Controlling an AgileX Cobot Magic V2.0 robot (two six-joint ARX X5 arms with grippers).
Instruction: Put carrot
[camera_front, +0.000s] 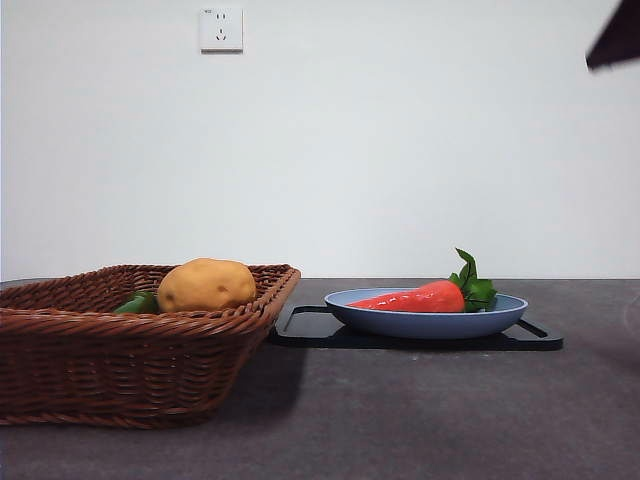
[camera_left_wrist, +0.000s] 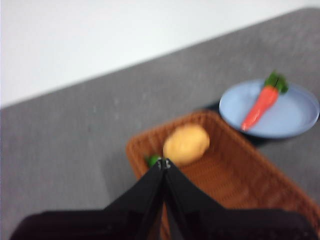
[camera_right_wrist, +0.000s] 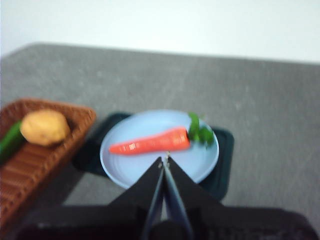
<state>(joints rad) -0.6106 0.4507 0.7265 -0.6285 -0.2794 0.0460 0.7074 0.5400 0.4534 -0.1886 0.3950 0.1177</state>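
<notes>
Carrot (camera_front: 420, 298) lies flat in blue plate (camera_front: 425, 322), leaf tuft toward the plate's right rim, tip toward the wicker basket (camera_front: 140, 350). Plate sits on a dark mat (camera_front: 540, 340) on the grey table (camera_front: 420, 420), just beside the basket's right edge. Basket holds a potato (camera_front: 206, 284) and a green vegetable (camera_front: 137, 303). Right gripper (camera_right_wrist: 163, 159) hangs high to the right of the plate, jaws together, nothing held. Left gripper (camera_left_wrist: 163, 162) above the basket, jaws together, empty. Both wrist views blurred.
</notes>
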